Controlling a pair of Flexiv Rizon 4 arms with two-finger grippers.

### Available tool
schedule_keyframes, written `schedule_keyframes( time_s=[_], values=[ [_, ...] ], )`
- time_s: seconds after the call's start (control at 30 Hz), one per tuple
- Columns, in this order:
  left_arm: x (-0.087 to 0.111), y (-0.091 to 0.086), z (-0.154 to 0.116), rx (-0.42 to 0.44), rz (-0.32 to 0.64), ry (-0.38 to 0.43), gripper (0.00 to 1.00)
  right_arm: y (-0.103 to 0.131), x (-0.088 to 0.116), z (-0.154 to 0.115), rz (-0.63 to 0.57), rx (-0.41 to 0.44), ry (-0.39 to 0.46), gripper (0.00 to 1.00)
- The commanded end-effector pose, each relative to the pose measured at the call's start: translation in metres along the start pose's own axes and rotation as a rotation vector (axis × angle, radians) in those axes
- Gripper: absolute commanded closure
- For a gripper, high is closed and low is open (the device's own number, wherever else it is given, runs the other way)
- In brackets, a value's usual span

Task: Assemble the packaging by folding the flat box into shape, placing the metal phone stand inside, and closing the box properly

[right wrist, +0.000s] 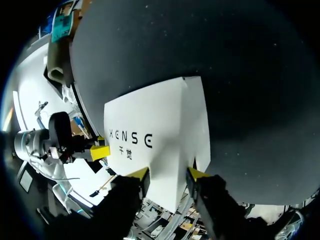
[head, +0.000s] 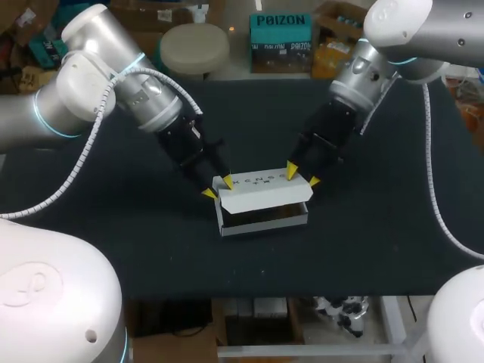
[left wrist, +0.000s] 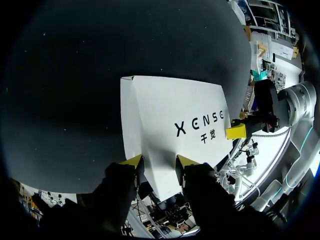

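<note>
White cardboard box (head: 261,198) sits folded into shape near the middle of the dark desk (head: 113,249), long side facing the robot. The lid (head: 261,185) is hinged along the far edge and not yet down. A dark gap shows along the front, between the lid and the front wall. Metal phone stand: not visible; the interior is too dark to say whether it is in there. Left hand (head: 218,188) is at the lid's left end and right hand (head: 302,177) at its right end. Both have their fingers part shut, and in each wrist view the lid's end lies between the yellow tips (left hand (left wrist: 160,161), right hand (right wrist: 168,173)). I read both as holding the lid. Handling, by judgement: thin card, light and springy, so the lid will likely lift again if released early. The box may skate on the desk under an off-centre push, and the panels will dent under a point load. Best purchase looks to be the lid's two ends pressed evenly, with the front tuck flap guided inside the front wall. Obstacles: each hand crowds the other across a short box, each showing at the far end of the lid in the other's wrist view. The flap edge could catch on the wall, or on the stand if it is inside.
</note>
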State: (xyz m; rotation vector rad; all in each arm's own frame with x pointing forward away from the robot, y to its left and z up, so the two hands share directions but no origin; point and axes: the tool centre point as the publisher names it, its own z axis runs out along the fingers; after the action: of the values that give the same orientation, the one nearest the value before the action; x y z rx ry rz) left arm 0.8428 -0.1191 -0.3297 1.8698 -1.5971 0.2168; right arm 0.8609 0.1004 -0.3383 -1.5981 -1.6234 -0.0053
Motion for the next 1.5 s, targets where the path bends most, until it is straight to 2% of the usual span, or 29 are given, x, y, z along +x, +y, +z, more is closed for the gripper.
schedule_keyframes(
  time_s=[0.03,0.47,0.67,1.5],
  values=[
    [0.008,-0.007,0.000,-0.031,-0.007,-0.008,0.59,0.004,0.005,-0.001,0.004,0.024,0.001,0.51],
    [0.009,-0.012,-0.004,-0.095,-0.069,0.011,0.62,0.000,0.009,-0.004,0.016,0.044,0.011,0.50],
    [0.010,-0.011,-0.005,-0.118,-0.094,0.015,0.58,0.000,0.010,-0.005,0.019,0.056,0.015,0.50],
    [0.016,-0.016,-0.012,-0.189,-0.151,0.051,0.60,0.002,0.018,-0.013,0.025,0.082,0.039,0.51]
  ],
)
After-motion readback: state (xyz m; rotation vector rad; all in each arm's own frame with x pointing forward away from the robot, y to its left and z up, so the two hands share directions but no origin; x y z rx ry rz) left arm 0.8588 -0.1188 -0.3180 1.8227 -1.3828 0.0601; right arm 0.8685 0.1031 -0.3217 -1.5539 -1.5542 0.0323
